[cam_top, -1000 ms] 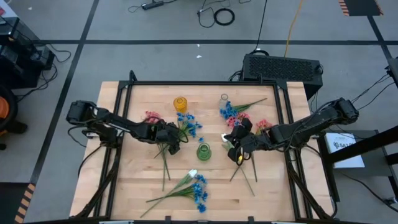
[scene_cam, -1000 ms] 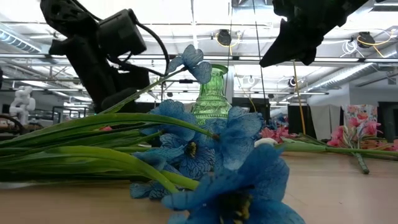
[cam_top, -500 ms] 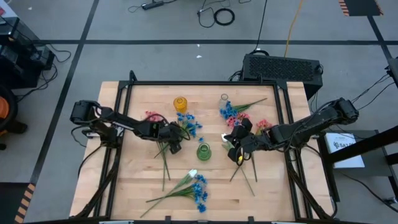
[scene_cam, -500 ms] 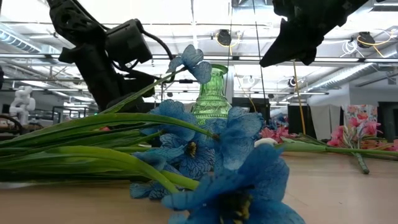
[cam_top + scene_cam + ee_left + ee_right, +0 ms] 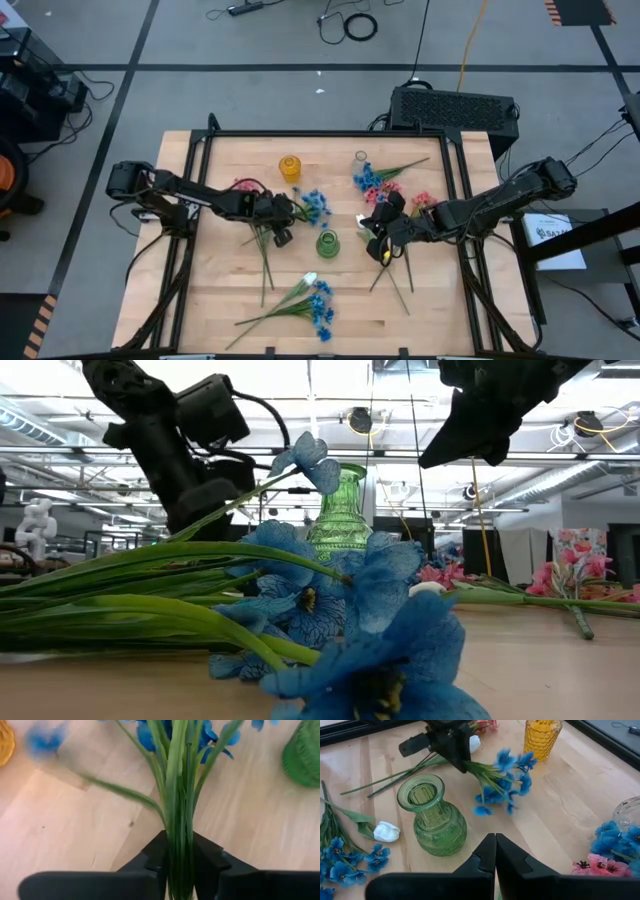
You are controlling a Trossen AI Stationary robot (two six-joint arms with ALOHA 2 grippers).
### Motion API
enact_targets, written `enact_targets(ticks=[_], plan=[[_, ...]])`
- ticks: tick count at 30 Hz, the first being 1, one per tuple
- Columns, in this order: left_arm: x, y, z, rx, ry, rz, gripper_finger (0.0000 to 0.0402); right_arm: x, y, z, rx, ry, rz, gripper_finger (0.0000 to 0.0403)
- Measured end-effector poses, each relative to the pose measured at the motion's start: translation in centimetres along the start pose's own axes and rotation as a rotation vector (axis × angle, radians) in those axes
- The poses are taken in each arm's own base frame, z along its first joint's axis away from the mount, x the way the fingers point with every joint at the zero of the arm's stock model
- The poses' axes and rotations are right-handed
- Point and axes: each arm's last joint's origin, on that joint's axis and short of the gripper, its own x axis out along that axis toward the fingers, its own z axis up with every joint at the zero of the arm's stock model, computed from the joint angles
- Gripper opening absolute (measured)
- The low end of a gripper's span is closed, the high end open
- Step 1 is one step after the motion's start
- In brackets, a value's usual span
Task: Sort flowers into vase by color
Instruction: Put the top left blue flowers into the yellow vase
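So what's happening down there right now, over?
Left gripper shut on blue-bloomed green-stemmed sprig. Right gripper shut, empty, beside green ribbed glass vase. Nothing blocking.

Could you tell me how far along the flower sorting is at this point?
Nothing is sorted yet: the green vase and yellow vase stand empty. In hand: the left pincer grips a blue sprig by its stems. Left: sprigs near the right pincer and front edge.
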Motion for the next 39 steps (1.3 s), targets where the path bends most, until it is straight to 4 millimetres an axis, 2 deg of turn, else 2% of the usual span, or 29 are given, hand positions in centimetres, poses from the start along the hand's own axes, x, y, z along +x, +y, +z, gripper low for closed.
enact_targets(ticks=[6,16,28,39], plan=[[-1.3,-0.1,0.5,-0.006,-0.043,-0.019,0.0035,0.0,0.0,0.0,0.0,-0.001,0.002,0.0],[-4.5,0.1,0.9,0.001,-0.108,-0.028,0.003,0.0,0.1,0.0,0.0,-0.001,0.002,0.0],[-9.9,-0.3,1.5,0.039,-0.348,-0.052,0.0029,0.0,0.1,0.0,0.029,-0.006,0.006,0.0],[-12.2,-1.6,1.8,0.118,-0.517,-0.113,0.0029,0.0,0.3,0.3,0.07,-0.038,0.019,0.0]])
